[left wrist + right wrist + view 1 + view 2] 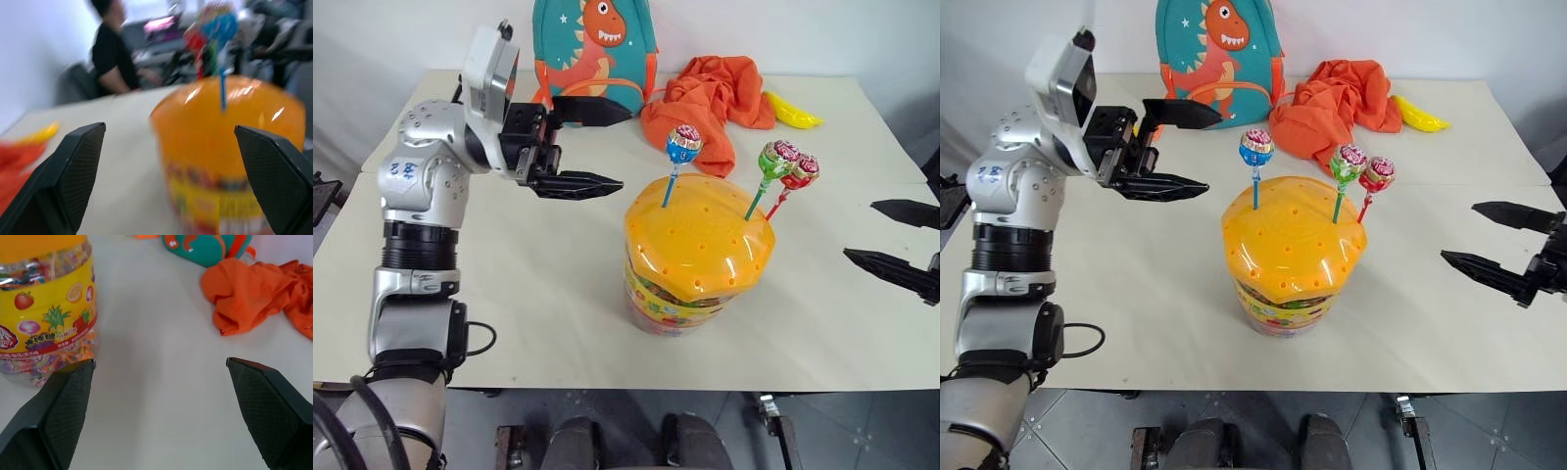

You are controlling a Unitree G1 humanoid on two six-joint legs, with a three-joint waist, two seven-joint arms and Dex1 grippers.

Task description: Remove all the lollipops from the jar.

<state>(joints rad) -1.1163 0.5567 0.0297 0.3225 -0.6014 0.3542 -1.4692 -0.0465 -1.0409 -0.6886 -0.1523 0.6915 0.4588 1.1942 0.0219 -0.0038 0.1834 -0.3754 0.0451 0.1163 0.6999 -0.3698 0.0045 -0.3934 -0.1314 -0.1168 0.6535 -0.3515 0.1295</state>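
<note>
Orange-lidded, the jar (695, 257) is seen mid-table (558, 294) with all three lollipops (683, 145) planted in its dome. The left gripper (592, 147) is held wide beside them, empty; the right gripper (899, 242) is spread wide, well apart.

The jar (697, 257) stands mid-table (529, 284), three lollipops (683, 145) stuck in its lid. Behind it: backpack (594, 49), crumpled cloth (710, 98), and banana (793, 113) farther right.
</note>
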